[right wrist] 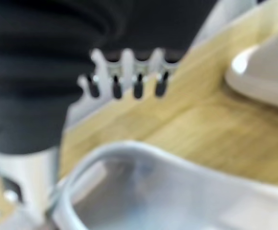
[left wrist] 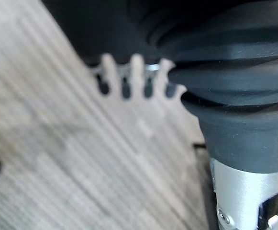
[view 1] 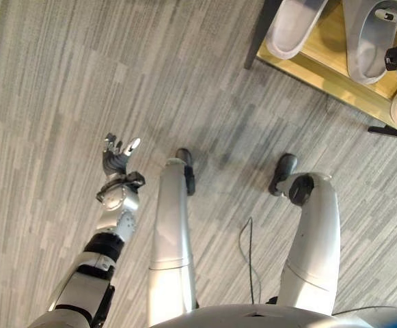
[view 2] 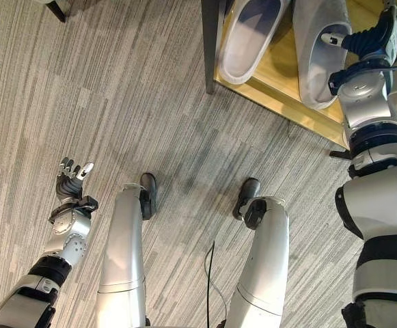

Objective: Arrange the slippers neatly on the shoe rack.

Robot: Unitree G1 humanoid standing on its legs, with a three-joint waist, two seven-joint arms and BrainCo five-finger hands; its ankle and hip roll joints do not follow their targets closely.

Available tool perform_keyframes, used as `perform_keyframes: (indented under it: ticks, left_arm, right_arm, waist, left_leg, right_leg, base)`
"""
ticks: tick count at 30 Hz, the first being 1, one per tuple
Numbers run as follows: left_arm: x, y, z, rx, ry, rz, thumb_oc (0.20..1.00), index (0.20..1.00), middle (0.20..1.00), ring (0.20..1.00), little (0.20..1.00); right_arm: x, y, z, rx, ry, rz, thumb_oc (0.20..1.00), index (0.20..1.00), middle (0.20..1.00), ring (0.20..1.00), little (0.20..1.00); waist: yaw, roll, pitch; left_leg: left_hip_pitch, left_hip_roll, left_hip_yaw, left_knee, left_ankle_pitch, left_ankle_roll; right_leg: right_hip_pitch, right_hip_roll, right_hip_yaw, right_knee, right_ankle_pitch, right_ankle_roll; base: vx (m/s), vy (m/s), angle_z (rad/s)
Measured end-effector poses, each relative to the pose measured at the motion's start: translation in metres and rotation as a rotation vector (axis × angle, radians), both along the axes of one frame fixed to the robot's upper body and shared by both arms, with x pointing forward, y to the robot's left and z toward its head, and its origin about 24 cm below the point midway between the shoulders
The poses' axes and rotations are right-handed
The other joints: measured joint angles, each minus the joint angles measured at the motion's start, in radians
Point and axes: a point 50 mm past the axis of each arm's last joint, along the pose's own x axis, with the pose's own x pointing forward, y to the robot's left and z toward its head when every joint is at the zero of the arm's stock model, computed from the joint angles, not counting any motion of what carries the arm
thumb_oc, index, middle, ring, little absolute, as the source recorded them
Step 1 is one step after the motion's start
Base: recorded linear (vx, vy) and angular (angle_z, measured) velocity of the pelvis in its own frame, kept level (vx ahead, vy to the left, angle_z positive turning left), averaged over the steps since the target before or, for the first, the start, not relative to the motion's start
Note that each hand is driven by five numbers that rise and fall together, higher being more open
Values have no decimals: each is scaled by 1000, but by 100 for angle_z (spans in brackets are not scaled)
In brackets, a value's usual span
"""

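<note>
Three slippers (view 2: 253,34) (view 2: 314,55) lie side by side on the shoe rack (view 2: 280,85) near its front edge, so I hold my right hand (view 2: 369,41), fingers straight, over one of them to square it, my left hand (view 2: 72,179) idle, fingers relaxed, over the floor (view 2: 116,89).

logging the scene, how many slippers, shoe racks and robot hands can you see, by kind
slippers: 3, side by side
shoe rack: 1
robot hands: 2, left hand and right hand
total: 6
</note>
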Motion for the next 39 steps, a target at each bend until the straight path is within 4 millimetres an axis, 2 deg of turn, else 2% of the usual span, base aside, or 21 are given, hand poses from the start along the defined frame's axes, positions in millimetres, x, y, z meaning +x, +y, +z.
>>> perform_keyframes:
  ticks: [6, 15, 18, 20, 22, 26, 29, 33, 39]
  left_arm:
    - [-1, 0, -1, 2, 7, -2, 1000, 1000, 1000, 1000, 1000]
    - [-4, 0, -8, 10, 43, -10, 1000, 1000, 1000, 1000, 1000]
    - [-5, 0, -9, 23, 51, -13, 1000, 1000, 1000, 1000, 1000]
    - [-5, 0, -9, 29, 52, -25, 1000, 1000, 1000, 1000, 1000]
    - [-4, 2, -5, 51, 42, -34, 1000, 1000, 1000, 1000, 1000]
    - [-3, 6, -2, 64, 36, -28, 1000, 1000, 1000, 1000, 1000]
    - [-2, 6, -1, 80, 35, -30, 1000, 1000, 1000, 1000, 1000]
    - [0, 5, 2, 86, 25, -33, 1000, 1000, 1000, 1000, 1000]
    - [1, 5, 3, 84, 24, -29, 1000, 1000, 1000, 1000, 1000]
  right_arm:
    - [3, 8, -1, 9, -9, 27, 1000, 1000, 1000, 1000, 1000]
    - [2, 1, -10, 51, -9, 10, 1000, 1000, 1000, 1000, 1000]
    - [2, 0, -16, 50, 8, 1, 1000, 1000, 1000, 1000, 1000]
    - [2, -2, -28, 30, 36, -9, 1000, 1000, 1000, 1000, 1000]
    - [6, 3, -50, 57, 64, 1, 1000, 1000, 1000, 1000, 1000]
    - [6, 6, -52, 104, 45, 4, 1000, 1000, 1000, 1000, 1000]
    - [10, 13, -73, 173, 73, 26, 1000, 1000, 1000, 1000, 1000]
    - [12, 24, -66, 209, 35, 82, 1000, 1000, 1000, 1000, 1000]
    - [14, 42, -70, 218, 18, 162, 1000, 1000, 1000, 1000, 1000]
  waist:
    - [2, -2, 1]
    - [-1, -4, 2]
    - [0, -3, 4]
    - [-2, -2, 6]
    - [-1, 0, 13]
    - [-1, 10, 42]
    - [-2, 13, 44]
    - [-2, 13, 44]
    - [-1, 13, 44]
  left_leg:
    - [0, -1, 3, -3, 5, 2]
    - [0, -6, 4, 6, 19, 5]
    - [0, -5, 4, 12, 19, 7]
    - [0, -4, 6, 15, 20, 8]
    - [1, -1, 8, 20, 19, 9]
    - [10, 5, 11, 7, 22, 12]
    - [19, 4, 13, -9, 30, 6]
    - [21, 5, 11, -6, 29, 7]
    - [26, 5, 11, -6, 32, 8]
  right_leg:
    - [0, 0, 3, -7, 10, 2]
    - [3, 4, 10, -14, 33, 6]
    - [3, 6, 13, -15, 37, 8]
    - [4, 7, 14, -18, 38, 7]
    - [5, 11, 16, -19, 41, 7]
    - [5, 21, 23, -25, 47, 4]
    - [5, 23, 21, -23, 48, 2]
    - [6, 23, 21, -19, 46, -6]
    - [16, 22, 23, -22, 47, -7]
  base:
    - [-31, 17, 0]
    - [-18, 6, -1]
    - [-21, 0, -2]
    - [-20, -13, -3]
    - [-5, -10, -6]
    - [-23, -37, -3]
    - [2, -19, 2]
    - [0, 0, 0]
    - [0, 0, 0]
